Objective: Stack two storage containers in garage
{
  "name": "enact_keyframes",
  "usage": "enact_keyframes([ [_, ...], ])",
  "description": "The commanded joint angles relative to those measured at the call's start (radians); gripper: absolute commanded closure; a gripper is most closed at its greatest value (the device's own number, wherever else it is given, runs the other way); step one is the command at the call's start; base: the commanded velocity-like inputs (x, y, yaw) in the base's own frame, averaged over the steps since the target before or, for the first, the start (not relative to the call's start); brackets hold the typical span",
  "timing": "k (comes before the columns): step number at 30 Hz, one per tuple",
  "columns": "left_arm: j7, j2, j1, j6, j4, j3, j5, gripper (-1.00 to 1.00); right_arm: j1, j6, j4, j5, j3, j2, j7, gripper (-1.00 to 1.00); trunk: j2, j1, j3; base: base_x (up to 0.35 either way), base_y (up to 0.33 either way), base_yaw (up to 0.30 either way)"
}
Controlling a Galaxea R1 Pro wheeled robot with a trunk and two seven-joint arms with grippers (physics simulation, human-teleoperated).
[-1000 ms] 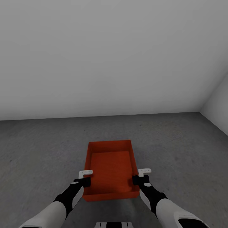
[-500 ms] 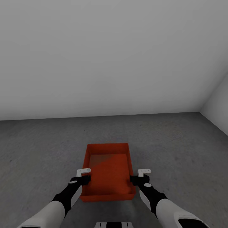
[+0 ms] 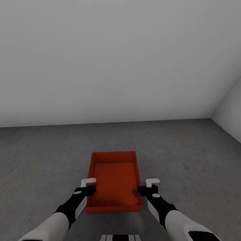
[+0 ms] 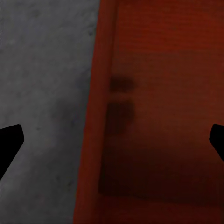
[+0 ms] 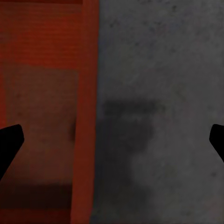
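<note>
In the garage, an orange-red storage container [image 3: 114, 182] sits on the dark grey concrete floor [image 3: 187, 150] near the white-grey wall [image 3: 120, 60]. My left gripper [image 3: 87, 186] and right gripper [image 3: 149, 186] flank its side walls, each spread wide across a rim, fingertips apart and pinching nothing. I judge one container delivered, or two already nested; I cannot tell which. If one, the second remains to stack.
</note>
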Motion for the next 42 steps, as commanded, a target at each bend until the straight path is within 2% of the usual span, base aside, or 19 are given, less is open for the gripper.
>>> enact_keyframes([
  [1, 0.005, 0.000, 0.000, 0.005, -0.002, -0.001, 0.010, -1.00, -0.001, -0.003, 0.001, 0.010, -0.007, 0.001, -0.003, -1.00, 0.000, 0.000, -0.001, 0.000, 0.000, 0.000],
  [4, 0.014, -0.001, 0.000, 0.004, 0.000, -0.001, 0.010, -1.00, -0.001, -0.002, 0.001, 0.010, -0.007, 0.001, -0.003, -1.00, 0.000, 0.000, -0.001, 0.000, 0.000, 0.000],
  [42, 0.029, 0.002, 0.000, 0.006, -0.003, 0.001, 0.011, -1.00, -0.001, 0.004, 0.000, 0.011, -0.007, -0.003, -0.001, -1.00, 0.266, -0.146, 0.118, 0.000, 0.000, 0.000],
])
